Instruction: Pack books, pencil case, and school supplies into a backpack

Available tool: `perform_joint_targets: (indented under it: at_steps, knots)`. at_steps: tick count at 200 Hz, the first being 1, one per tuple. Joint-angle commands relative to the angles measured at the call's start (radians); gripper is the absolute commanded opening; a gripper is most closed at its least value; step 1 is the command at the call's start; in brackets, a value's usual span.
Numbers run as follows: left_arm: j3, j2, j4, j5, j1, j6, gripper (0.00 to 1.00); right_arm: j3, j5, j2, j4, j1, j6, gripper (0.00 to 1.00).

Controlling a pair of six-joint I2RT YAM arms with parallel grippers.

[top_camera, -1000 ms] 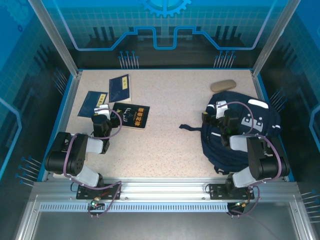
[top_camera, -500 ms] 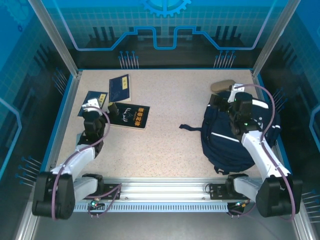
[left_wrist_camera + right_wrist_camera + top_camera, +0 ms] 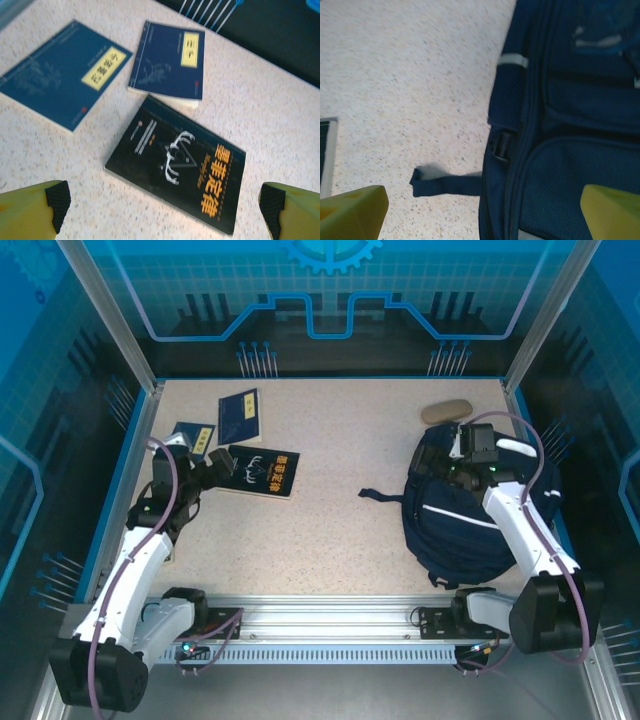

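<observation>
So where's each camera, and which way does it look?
Top camera: high behind the left arm and right arm, which show, looking down on the speckled table.
Left wrist camera: on the left arm, facing the black softcover book with gold-orange print; open left gripper shows.
Right wrist camera: on the right arm, facing the navy-blue fabric backpack; open right gripper shows.
Shared: top and left wrist both show that book.

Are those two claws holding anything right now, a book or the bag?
Nothing is held. The left gripper stands open by the black book; the right gripper stands open over the backpack.
</observation>
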Motion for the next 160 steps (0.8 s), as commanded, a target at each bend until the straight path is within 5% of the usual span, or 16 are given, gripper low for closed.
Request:
perform_joint_targets:
  at_steps: [1,105,160]
  knots:
    - [-0.013,-0.018,-0.065,0.064,-0.003,-0.025,0.99,-0.039,0.03,0.02,-0.071,0.005,0.065,0.99]
    - [-0.038,0.034,-0.018,0.093,-0.003,-0.052,0.99,-0.049,0.092,0.277,-0.038,0.244,0.147,0.99]
    - [-0.049,0.033,-0.003,0.081,-0.003,-0.058,0.99,0.069,-0.048,0.47,0.12,0.428,0.298,0.99]
